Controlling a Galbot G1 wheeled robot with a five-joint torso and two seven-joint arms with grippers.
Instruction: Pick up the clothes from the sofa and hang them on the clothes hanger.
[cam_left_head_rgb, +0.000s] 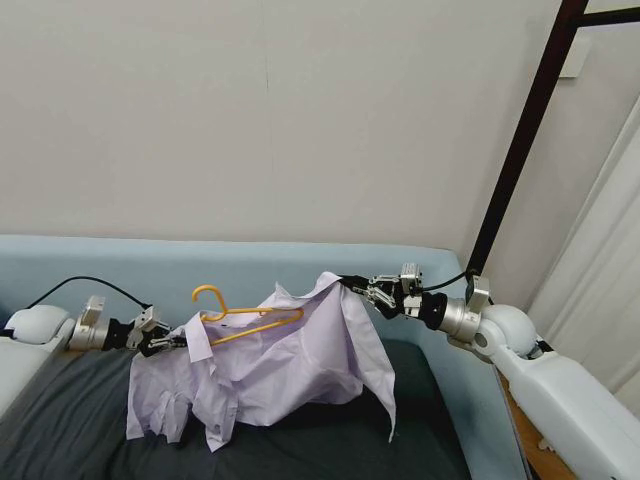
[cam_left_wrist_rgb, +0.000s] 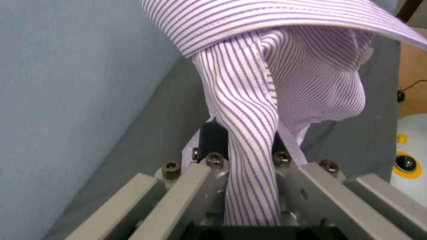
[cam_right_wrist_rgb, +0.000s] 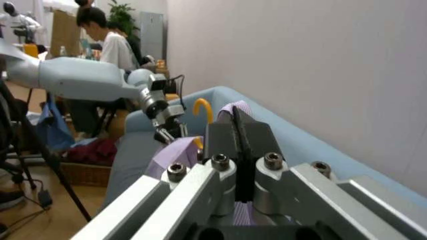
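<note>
A lilac striped shirt (cam_left_head_rgb: 290, 365) is stretched above the sofa (cam_left_head_rgb: 440, 400), held up at both ends. A yellow hanger (cam_left_head_rgb: 240, 318) sits in its collar, hook up. My left gripper (cam_left_head_rgb: 170, 342) is shut on the shirt's left edge; in the left wrist view the striped cloth (cam_left_wrist_rgb: 253, 125) runs between the fingers (cam_left_wrist_rgb: 213, 142). My right gripper (cam_left_head_rgb: 362, 291) is shut on the shirt's right edge. In the right wrist view its black pads (cam_right_wrist_rgb: 223, 135) pinch purple cloth (cam_right_wrist_rgb: 175, 152), with the hanger hook (cam_right_wrist_rgb: 202, 107) and the left arm (cam_right_wrist_rgb: 87, 77) beyond.
A dark cushion (cam_left_head_rgb: 80, 420) covers the sofa seat under the shirt. A black rack pole (cam_left_head_rgb: 520, 140) rises at the right, by a white curtain (cam_left_head_rgb: 600, 260). The back wall is bare. People sit in the room behind in the right wrist view.
</note>
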